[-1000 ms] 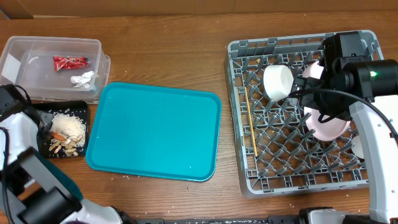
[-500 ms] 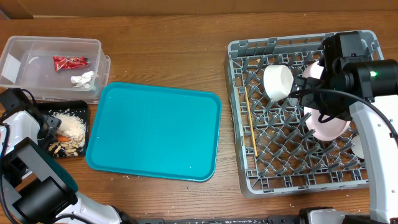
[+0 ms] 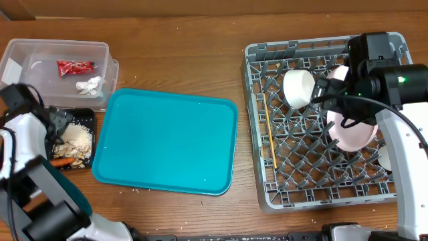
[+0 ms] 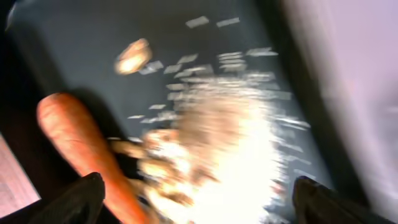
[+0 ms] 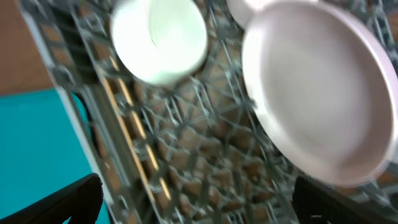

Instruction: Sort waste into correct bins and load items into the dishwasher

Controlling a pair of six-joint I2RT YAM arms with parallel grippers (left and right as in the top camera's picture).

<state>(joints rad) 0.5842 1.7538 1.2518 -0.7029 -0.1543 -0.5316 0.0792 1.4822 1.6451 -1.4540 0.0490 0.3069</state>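
My left gripper [image 3: 59, 125] hangs open over the black tray [image 3: 85, 115], one of the two bins. The orange carrot [image 3: 61, 161] lies loose at the tray's near end, beside beige food scraps [image 3: 75, 138]. In the left wrist view the carrot [image 4: 74, 146] rests left of the scraps [image 4: 230, 149], under my spread left gripper [image 4: 199, 205]. The clear tub [image 3: 40, 53] holds the red wrapper [image 3: 75, 67] and white tissue [image 3: 88, 85]. My right gripper [image 3: 326, 90] hovers open over the grey dishwasher rack [image 3: 267, 53], which holds a white cup [image 3: 299, 88], a plate [image 3: 353, 134] and chopsticks [image 3: 269, 130].
A flat teal serving tray [image 3: 166, 140] lies between the bins and the rack. Another white bowl [image 3: 385, 158] sits at the rack's right side. In the right wrist view, the cup [image 5: 158, 40], plate [image 5: 317, 93] and chopsticks [image 5: 134, 137] lie below my right gripper [image 5: 196, 199].
My left gripper has opened and let go of the carrot, which now lies at the black tray's near end. The left arm has shifted back. The right arm has not moved.
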